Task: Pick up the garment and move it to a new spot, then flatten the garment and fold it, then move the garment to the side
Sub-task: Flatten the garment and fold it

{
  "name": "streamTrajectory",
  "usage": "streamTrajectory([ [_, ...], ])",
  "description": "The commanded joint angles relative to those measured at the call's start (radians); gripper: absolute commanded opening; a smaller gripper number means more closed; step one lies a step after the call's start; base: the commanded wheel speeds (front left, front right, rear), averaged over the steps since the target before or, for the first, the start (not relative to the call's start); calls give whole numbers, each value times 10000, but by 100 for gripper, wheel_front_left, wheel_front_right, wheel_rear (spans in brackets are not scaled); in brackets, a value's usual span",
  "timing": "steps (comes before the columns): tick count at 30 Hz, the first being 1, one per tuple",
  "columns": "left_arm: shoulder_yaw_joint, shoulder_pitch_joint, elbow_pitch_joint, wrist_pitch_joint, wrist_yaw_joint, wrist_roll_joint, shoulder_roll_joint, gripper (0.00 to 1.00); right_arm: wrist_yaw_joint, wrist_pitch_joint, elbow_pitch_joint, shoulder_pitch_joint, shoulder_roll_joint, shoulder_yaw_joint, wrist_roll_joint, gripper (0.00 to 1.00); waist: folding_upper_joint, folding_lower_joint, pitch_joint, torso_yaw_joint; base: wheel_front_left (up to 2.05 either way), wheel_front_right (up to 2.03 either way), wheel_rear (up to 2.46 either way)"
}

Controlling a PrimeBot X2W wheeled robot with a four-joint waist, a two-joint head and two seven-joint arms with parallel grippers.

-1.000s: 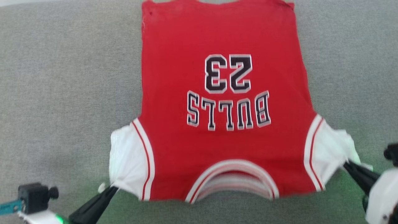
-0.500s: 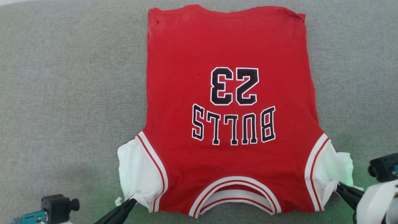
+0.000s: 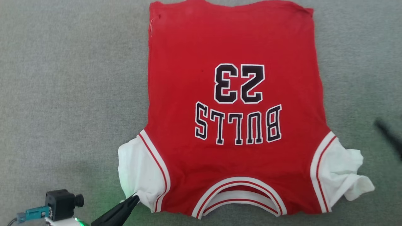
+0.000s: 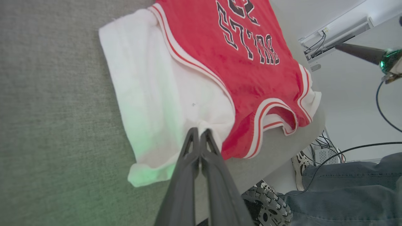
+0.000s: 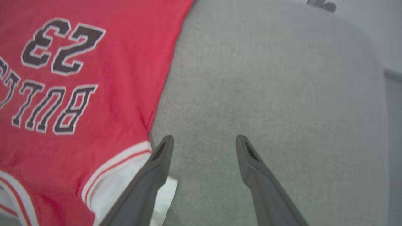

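Our left end effector [image 4: 198, 131] is clenched on the near corner of the left white sleeve [image 3: 138, 169], its two fingers pressed together with a tuck of cloth gathered at their tips. Our right end effector [image 5: 203, 139] stands spread wide and grasps nothing, its fingers over bare grey counter [image 3: 62, 94] just beside the right white sleeve [image 3: 342, 172]. The garment [image 3: 232, 47] lies lettering-up on the counter, its red body nearly flat, collar [image 3: 240, 201] toward us and hem away.

We judge the step in hand to be the flattening. To do it well, we should draw the left sleeve outward and low, only until the tuck at the fingertips eases, then let go close to the surface so the thin cloth does not spring back. The right sleeve looks the worse, crumpled and curled at its outer end; we would pinch its loose edge and pull sideways, away from the body. The collar lies near the counter's near edge, so pulls toward us risk dragging it over; sideways tension seems safer.
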Motion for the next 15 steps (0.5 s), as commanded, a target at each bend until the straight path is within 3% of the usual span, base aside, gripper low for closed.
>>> streamTrajectory([
  [1, 2, -148, -58, -49, 26, 54, 9, 0, -4, 70, -35, -271, 12, -21, 3, 100, -1, 0, 109, 92, 0, 0, 0],
  [3, -14, -345, -235, -57, 26, 199, 45, 0, -4, 414, 94, -1311, -216, -95, -8, 100, -1, 0, 306, 246, 0, 0, 0],
  [6, -144, -768, -439, 1, 26, 519, 38, 0, -4, 753, 1311, -3885, -250, 482, -314, 100, -1, 0, 718, 612, 0, 0, 0],
  [15, -332, -1611, -983, -43, 26, 863, -143, 0, -5, 1031, 6143, -8714, 609, 1899, -2070, 100, -1, 0, 1800, 1467, 0, 0, 0],
])
